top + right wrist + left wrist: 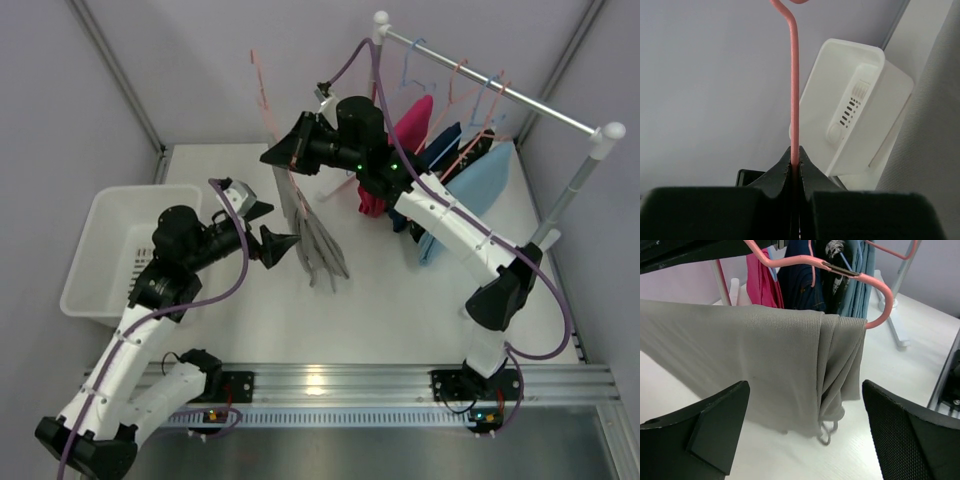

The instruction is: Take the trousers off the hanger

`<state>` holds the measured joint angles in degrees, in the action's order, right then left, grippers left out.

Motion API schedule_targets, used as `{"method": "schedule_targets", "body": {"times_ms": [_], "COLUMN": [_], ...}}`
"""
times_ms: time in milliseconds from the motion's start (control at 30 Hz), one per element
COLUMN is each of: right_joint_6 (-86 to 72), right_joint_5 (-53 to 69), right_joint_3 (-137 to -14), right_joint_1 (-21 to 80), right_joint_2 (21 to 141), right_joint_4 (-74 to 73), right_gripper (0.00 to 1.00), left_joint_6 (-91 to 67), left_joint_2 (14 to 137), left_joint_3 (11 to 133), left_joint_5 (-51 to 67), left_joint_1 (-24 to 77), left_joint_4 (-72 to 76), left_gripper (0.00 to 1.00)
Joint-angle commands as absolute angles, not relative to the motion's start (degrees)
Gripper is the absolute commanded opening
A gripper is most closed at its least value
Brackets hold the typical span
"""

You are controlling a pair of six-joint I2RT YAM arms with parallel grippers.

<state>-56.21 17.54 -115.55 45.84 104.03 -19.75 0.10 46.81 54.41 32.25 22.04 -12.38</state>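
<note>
Item: light grey folded cloth trousers (765,355), draped over thin pink hanger (794,100) clamped in my right gripper (795,167), left gripper (805,390) spread wide before them; risk: a snagged pull could twist the hanger loose.

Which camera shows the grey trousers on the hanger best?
Left wrist: the grey trousers fill it, draped over the pink hanger. Top external shows them small and edge-on; right wrist catches only a grey strip at its right edge.
</note>
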Motion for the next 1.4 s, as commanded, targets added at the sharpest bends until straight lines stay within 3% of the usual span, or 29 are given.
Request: {"method": "schedule_targets", "body": {"times_ms": [0, 567, 1067, 1367], "right_joint_6": [-57.0, -57.0, -56.6, -57.0], "right_joint_5": [18.5, 19.1, 21.4, 20.8], "right_joint_3": [-119.7, -119.6, -118.3, -118.6], "right_joint_1": [46.7, 46.7, 46.5, 46.6], "right_joint_2": [102.6, 102.7, 101.9, 102.0], "right_joint_4": [-13.0, -12.3, -10.5, -10.8], "right_gripper": [0.0, 0.0, 0.0, 0.0], "left_joint_6": [4.2, 5.3, 11.2, 6.2], "left_joint_2": [47.8, 51.1, 51.4, 53.7], "left_joint_3": [54.1, 53.5, 54.5, 54.9], "left_joint_5": [26.5, 28.7, 35.1, 31.6], "left_joint_1": [23.7, 25.7, 25.7, 25.7], "left_joint_4": [-6.3, -3.3, -10.2, -5.5], "left_gripper": [0.97, 0.99, 0.99, 0.99]}}
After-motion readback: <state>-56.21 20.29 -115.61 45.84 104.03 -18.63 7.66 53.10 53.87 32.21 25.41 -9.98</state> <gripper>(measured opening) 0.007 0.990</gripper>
